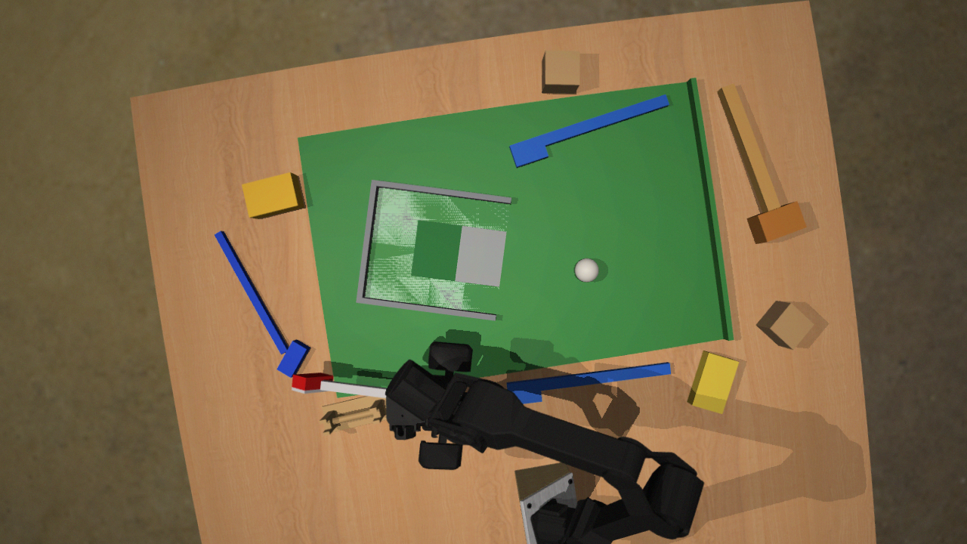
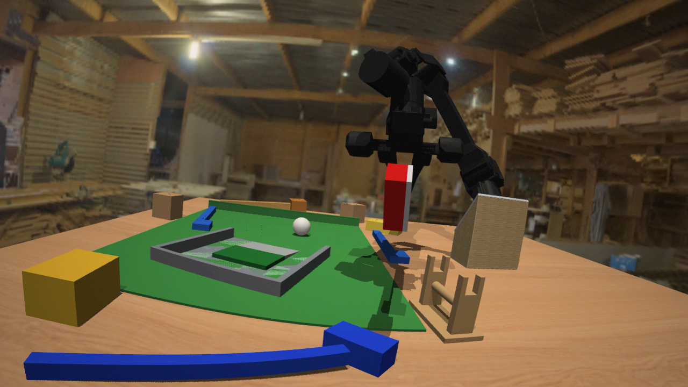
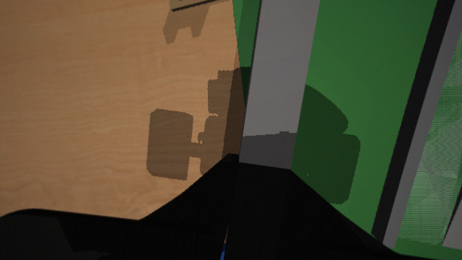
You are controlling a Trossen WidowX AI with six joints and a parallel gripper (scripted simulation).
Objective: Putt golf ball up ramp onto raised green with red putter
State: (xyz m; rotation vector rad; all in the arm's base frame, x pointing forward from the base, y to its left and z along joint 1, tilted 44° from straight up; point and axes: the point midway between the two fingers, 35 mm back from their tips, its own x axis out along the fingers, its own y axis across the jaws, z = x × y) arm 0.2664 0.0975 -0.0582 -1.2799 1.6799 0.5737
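One wooden table [image 1: 202,202] carries everything we see, with a green mat [image 1: 608,202] spread across most of it. On the mat sits a gray-walled pen [image 1: 368,250] enclosing the raised green [image 1: 436,250] and its gray ramp [image 1: 481,257]. Our black arm [image 1: 560,440] reaches over the table's near edge, its gripper [image 2: 403,161] clamped on the gray shaft of the red putter [image 2: 396,197], which we hold well above the table with the red head toward the exterior camera. Below it stands a small wooden rack [image 2: 449,298], just beside the mat's corner. Smallest of all, the white golf ball [image 1: 586,269] rests on the mat, well apart from the putter, on the ramp's side of the pen.
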